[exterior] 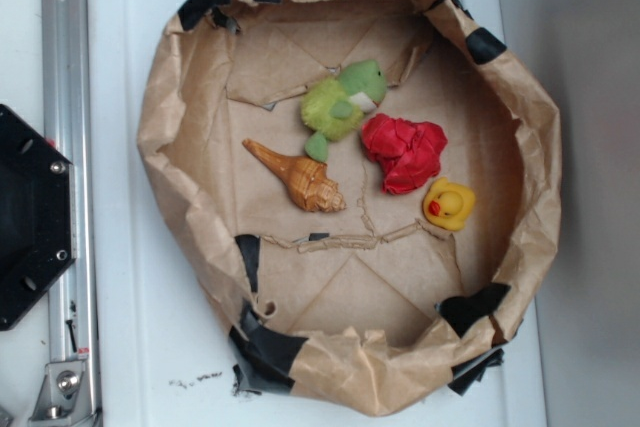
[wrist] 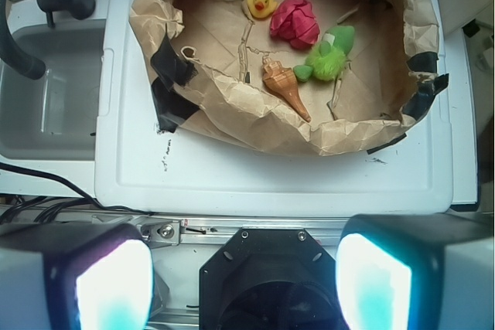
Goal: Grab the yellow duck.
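Overhead, the exterior view showed a crumpled brown paper basin [exterior: 180, 107] patched with black tape, sitting on a white desk [exterior: 130, 347]. Inside it, the yellow duck [exterior: 449, 204] sat on the paper floor at the right side, beak facing left, just beside and below a red crumpled toy [exterior: 404, 152], possibly touching it. A yellow-green plush toy [exterior: 342, 104] lay near the middle top, just left of the red toy, and an orange-brown conch shell [exterior: 298, 178] lay below the plush, pointed tip up-left. A black base plate [exterior: 30, 217] and a metal rail [exterior: 65, 97] sat at the left edge; no gripper appeared in this view. Wrist view: the gripper [wrist: 244, 280] hung well back from the basin, above the rail, with its two fingers [wrist: 104, 284] spread wide at the bottom corners, nothing between them. The duck sat at the far upper part of the basin, left of the red toy, untouched. A grey sink [wrist: 46, 106] lay at left.
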You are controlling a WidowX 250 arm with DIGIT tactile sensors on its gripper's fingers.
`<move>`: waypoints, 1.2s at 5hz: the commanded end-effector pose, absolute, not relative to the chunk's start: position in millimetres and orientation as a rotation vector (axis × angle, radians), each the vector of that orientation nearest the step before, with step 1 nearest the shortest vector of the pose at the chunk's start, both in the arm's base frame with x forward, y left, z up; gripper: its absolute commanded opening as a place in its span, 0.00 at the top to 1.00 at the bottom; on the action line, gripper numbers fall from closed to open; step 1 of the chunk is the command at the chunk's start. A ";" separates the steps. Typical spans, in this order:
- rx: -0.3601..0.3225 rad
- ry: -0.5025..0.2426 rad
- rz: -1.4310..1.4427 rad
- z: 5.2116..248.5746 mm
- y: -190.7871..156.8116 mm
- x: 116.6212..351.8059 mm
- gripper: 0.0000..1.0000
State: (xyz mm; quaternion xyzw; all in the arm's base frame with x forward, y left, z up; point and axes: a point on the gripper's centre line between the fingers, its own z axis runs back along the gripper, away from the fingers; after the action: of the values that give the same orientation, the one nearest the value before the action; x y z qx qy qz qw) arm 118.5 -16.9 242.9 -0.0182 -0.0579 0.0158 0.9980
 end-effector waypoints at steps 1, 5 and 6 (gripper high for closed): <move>-0.036 -0.116 0.032 242.9 -16.9 118.5 0.00; 0.100 -0.379 -0.236 128.3 27.0 286.7 0.00; 0.095 -0.387 -0.385 104.3 -1.4 301.9 0.00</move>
State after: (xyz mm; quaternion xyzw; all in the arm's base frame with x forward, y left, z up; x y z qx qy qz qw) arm 290.0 10.3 85.5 0.0383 -0.1628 -0.1775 0.9698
